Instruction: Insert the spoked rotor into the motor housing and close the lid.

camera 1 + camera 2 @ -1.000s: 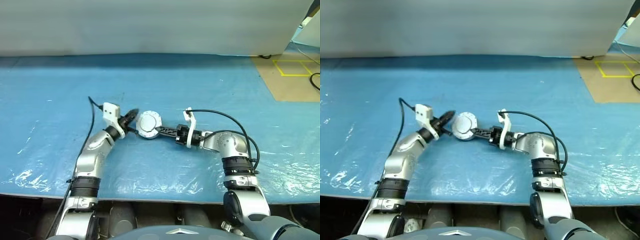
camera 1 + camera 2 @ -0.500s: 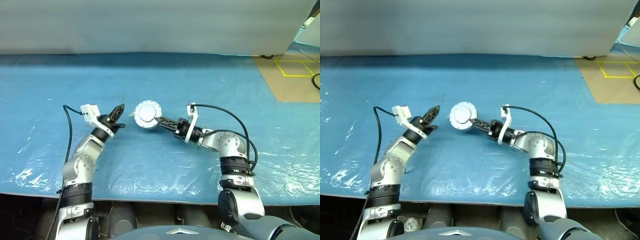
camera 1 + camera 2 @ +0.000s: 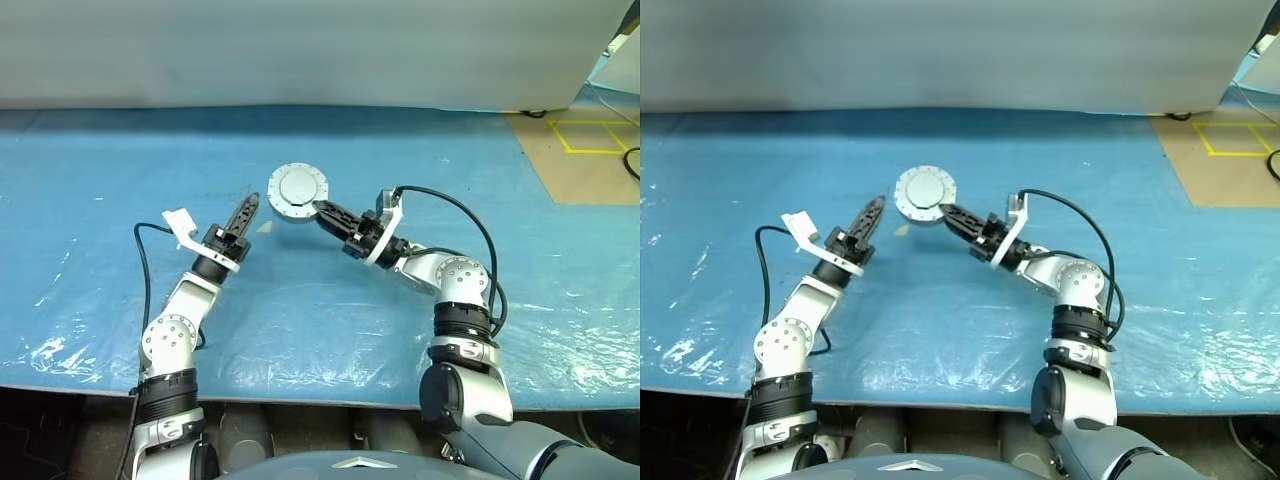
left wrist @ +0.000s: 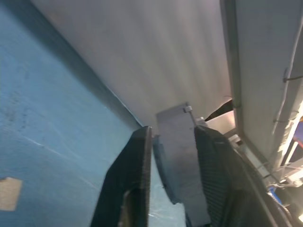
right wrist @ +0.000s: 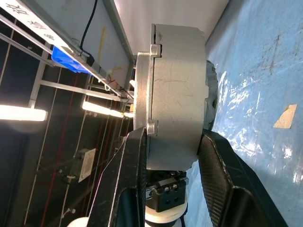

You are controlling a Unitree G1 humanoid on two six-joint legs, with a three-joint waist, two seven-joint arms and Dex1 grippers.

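The motor housing [image 3: 297, 189], a round silver-grey puck, is held up above the blue table. Its flat round face is turned toward me. My right gripper [image 3: 322, 210] is shut on its lower right edge, and the right wrist view shows the black fingers [image 5: 134, 161] clamping the puck's two faces. The lid [image 5: 143, 94] lies shut against the housing, with a seam running along the rim. The spoked rotor is hidden. My left gripper [image 3: 252, 203] hangs to the left of the puck, apart from it, pointing up toward it. Its fingers [image 4: 137, 179] stand open with nothing between them.
A blue plastic-covered table [image 3: 120, 180] spreads under both arms, and a small tan scrap [image 3: 262, 227] lies on it below the puck. A pale wall [image 3: 300, 50] closes off the back. Brown floor with yellow tape [image 3: 585, 140] lies at the far right.
My left gripper drew back to the left from the puck's left edge, rolled and opened. The right gripper lifted the closed puck higher and farther from me.
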